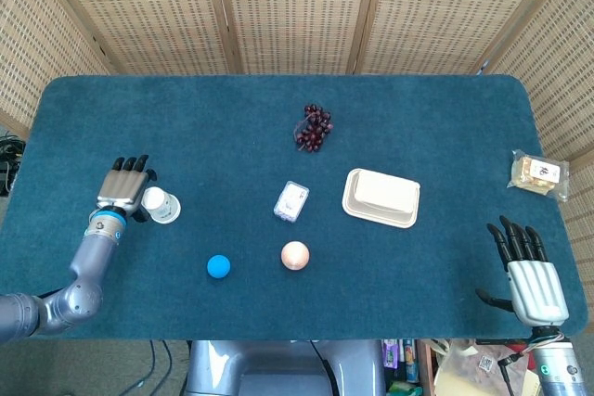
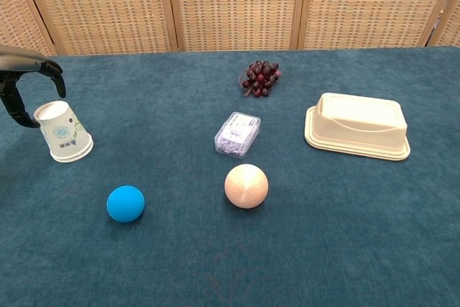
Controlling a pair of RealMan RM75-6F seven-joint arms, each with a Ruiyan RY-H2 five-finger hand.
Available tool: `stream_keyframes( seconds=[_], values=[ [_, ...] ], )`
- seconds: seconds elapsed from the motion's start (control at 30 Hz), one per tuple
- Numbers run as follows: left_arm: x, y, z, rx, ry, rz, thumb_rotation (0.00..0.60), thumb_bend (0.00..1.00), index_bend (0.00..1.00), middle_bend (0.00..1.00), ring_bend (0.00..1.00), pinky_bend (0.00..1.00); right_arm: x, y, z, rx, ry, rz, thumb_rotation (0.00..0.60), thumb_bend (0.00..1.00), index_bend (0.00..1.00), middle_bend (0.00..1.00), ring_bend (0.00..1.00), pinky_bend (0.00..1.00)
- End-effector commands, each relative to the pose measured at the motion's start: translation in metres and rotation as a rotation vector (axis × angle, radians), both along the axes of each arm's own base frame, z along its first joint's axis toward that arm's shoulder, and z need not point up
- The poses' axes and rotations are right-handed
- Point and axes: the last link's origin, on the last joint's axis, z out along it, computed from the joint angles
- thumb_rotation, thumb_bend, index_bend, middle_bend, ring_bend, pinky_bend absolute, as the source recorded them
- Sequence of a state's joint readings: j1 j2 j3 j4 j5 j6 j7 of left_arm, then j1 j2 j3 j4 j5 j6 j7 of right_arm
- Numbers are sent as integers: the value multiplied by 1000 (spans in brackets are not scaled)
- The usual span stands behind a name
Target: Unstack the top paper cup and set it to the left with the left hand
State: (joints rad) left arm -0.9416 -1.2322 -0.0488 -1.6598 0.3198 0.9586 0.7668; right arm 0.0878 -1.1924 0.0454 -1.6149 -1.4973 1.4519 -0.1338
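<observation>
An upside-down white paper cup [image 1: 161,205] [image 2: 63,131] with a printed pattern stands on the blue table at the far left; whether it is one cup or a stack cannot be told. My left hand [image 1: 125,186] [image 2: 25,80] hovers at its left side, fingers spread and arched, holding nothing. The thumb hangs down just left of the cup. My right hand [image 1: 530,272] hovers open at the table's near right corner, far from the cup, and appears only in the head view.
A blue ball [image 2: 126,203] lies in front of the cup, a peach ball [image 2: 246,185] near the middle. A small clear plastic box [image 2: 237,134], a bunch of dark grapes [image 2: 260,78], a cream lidded container [image 2: 358,126] and a snack packet [image 1: 538,173] lie further right.
</observation>
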Motion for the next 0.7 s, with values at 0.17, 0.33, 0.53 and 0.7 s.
stream_keyframes(
  seconds=[0.17, 0.33, 0.53, 0.7],
  values=[
    [-2, 1, -2, -2, -6, 7, 600, 262, 266, 0, 0, 0, 0, 0, 0, 0, 2, 1, 600, 88, 0, 0, 0, 0],
    [-2, 2, -4, 5, -25, 5, 600, 263, 329, 0, 0, 0, 0, 0, 1, -6, 0, -1, 600, 88, 0, 0, 0, 0],
    [5, 2, 0, 31, -81, -10, 600, 263, 398, 0, 0, 0, -1, 0, 2, -9, 0, -1, 600, 88, 0, 0, 0, 0],
    [22, -1, 21, 57, -108, -60, 600, 263, 404, 0, 0, 0, -1, 0, 0, -4, 5, -1, 600, 88, 0, 0, 0, 0]
  ],
)
